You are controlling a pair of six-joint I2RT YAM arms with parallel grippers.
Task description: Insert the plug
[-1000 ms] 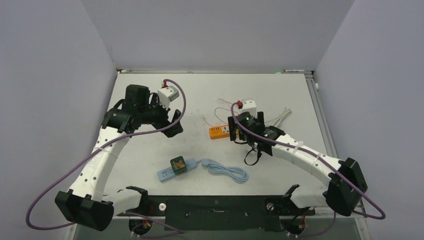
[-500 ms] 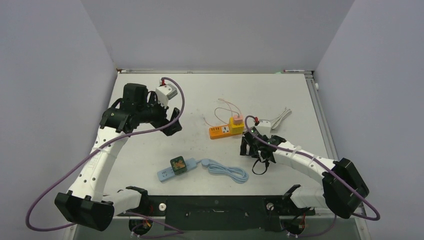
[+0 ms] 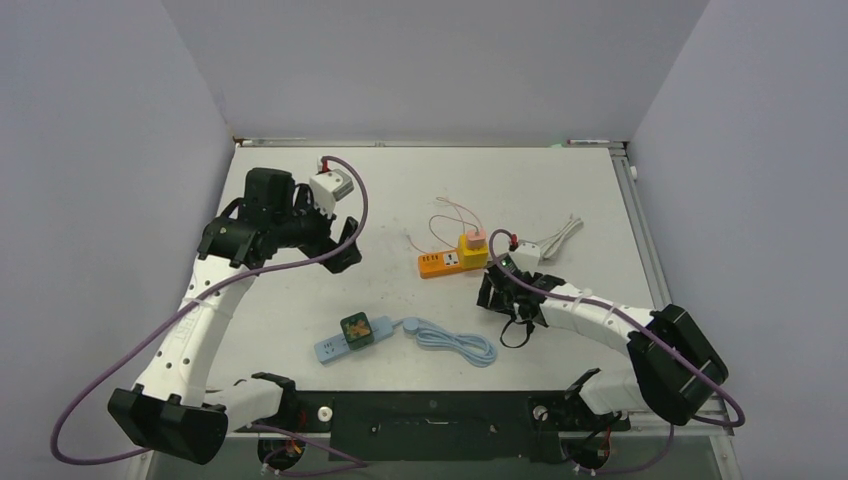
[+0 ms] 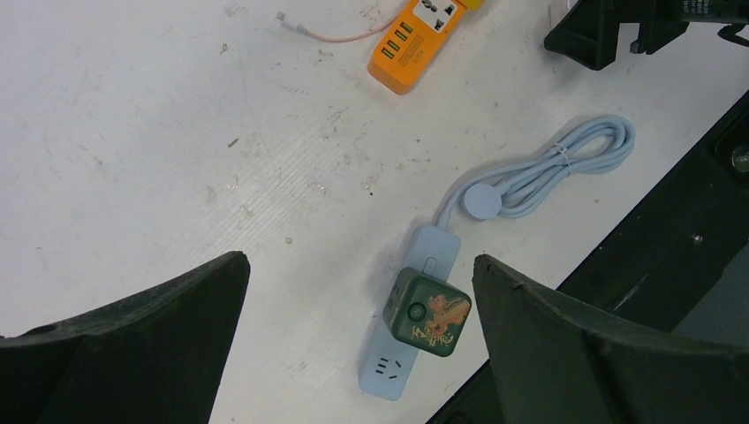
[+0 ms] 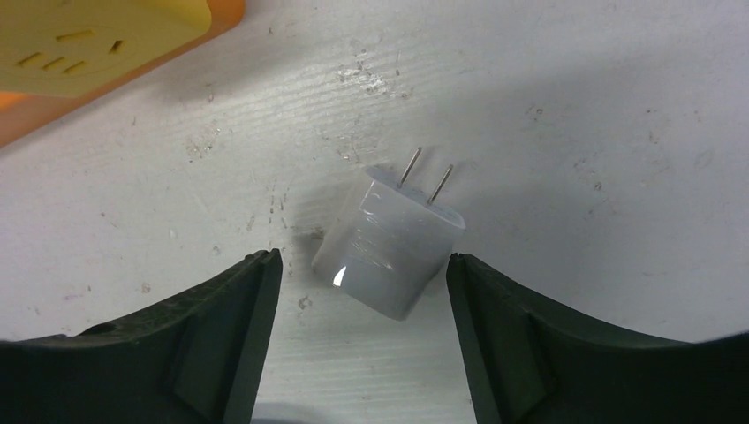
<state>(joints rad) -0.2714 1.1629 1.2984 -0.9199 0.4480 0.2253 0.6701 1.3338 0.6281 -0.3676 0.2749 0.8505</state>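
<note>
Place: robot lab | Evidence: white table [image 3: 400, 190], plain grey walls [image 3: 430, 60] (enclosed booth)

The left arm [image 3: 195, 320] rises from its base toward 12 o'clock. Its wrist bends so that the left hand [image 4: 360, 258] is held high and points toward 4 o'clock, jaws spread wide. The right arm [image 3: 600, 318] stretches low toward 10 o'clock, and the right hand [image 5: 362, 259] is tipped downward with its jaws parted.
</note>
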